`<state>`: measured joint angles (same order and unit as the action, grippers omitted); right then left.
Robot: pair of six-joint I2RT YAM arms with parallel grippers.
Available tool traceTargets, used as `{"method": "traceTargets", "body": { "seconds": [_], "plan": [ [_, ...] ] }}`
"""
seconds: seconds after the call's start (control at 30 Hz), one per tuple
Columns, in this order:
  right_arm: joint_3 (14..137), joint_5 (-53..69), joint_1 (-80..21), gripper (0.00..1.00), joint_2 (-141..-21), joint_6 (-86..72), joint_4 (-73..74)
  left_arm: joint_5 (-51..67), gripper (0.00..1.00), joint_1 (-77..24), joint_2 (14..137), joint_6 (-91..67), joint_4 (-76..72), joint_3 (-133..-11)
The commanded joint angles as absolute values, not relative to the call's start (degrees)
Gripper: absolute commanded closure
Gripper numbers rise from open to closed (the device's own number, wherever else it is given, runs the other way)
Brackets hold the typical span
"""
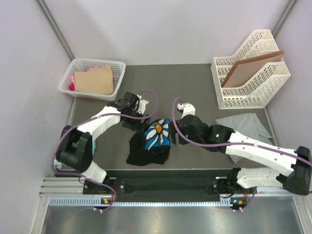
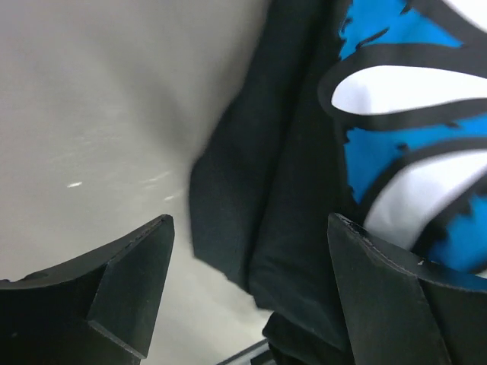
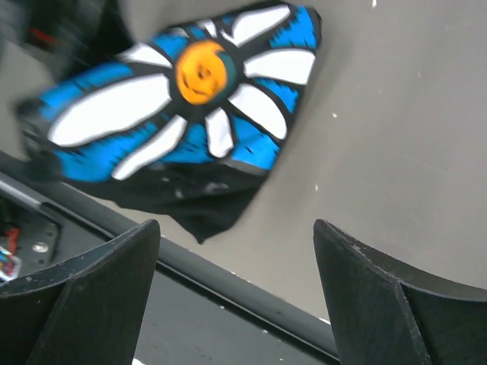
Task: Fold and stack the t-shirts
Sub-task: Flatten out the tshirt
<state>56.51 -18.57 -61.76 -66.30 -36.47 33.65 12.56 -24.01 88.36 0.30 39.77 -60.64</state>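
Between the two grippers, the black t-shirt lies bunched in a rough folded bundle on the dark table, close to the near edge. Its blue-and-white daisy print, with an orange centre, faces up on the far part of the bundle.

Left gripper: jaws apart, nothing clamped. It sits at the far left corner of the bundle. In the left wrist view, a folded black edge of the shirt runs under the gap of the gripper and towards one finger. Bare table lies ahead of the other finger.

Right gripper: jaws wide apart, empty. It sits just beside the right edge of the print. In the right wrist view, the gripper faces the print, which lies ahead and clear of both fingers. A black corner of the shirt points towards the gap.

The light grey t-shirt lies folded flat on the table behind the right gripper, on its wrist side. The right arm crosses its near part.

Well beyond the left gripper, a white basket holds a tan cloth and something pink. Well beyond the right gripper, a white file rack holds a tilted brown board.
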Motion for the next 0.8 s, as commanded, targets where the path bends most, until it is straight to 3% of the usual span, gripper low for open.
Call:
{"method": "traceTargets", "body": {
  "seconds": [0.0, 0.2, 0.4, 0.5, 0.67, 0.73, 0.77],
  "plan": [
    [59.6, -18.5, -62.4, 0.18, -62.1, -35.9, 32.8, 15.1, 0.14, -28.6, 91.5, -1.4, 41.6, -62.9],
    [61.2, -19.4, -62.5, 0.19, -57.6, -37.3, 35.3, 17.2, 0.25, -38.7, 96.4, -2.3, 45.1, -66.8],
    [63.9, -18.1, -62.6, 0.19, -56.2, -34.7, 37.9, 22.1, 0.24, -44.1, 96.9, -2.2, 48.4, -75.5],
    [65.1, -17.1, -62.6, 0.2, -56.5, -33.7, 38.8, 24.9, 0.2, -42.6, 92.3, -1.9, 49.3, -78.2],
    [64.3, -15.7, -62.6, 0.19, -56.6, -33.1, 37.4, 33.2, 0.13, -25.7, 83.8, -5.5, 42.9, -75.9],
    [63.7, -15.6, -62.6, 0.19, -57.1, -33.4, 37.1, 27.5, 0.14, -24.5, 81.6, -4.4, 40.5, -71.0],
    [63.4, -15.4, -62.6, 0.19, -57.7, -33.5, 36.5, 18.9, 0.17, -25.2, 81.6, -3.1, 40.4, -69.4]
  ]
}}
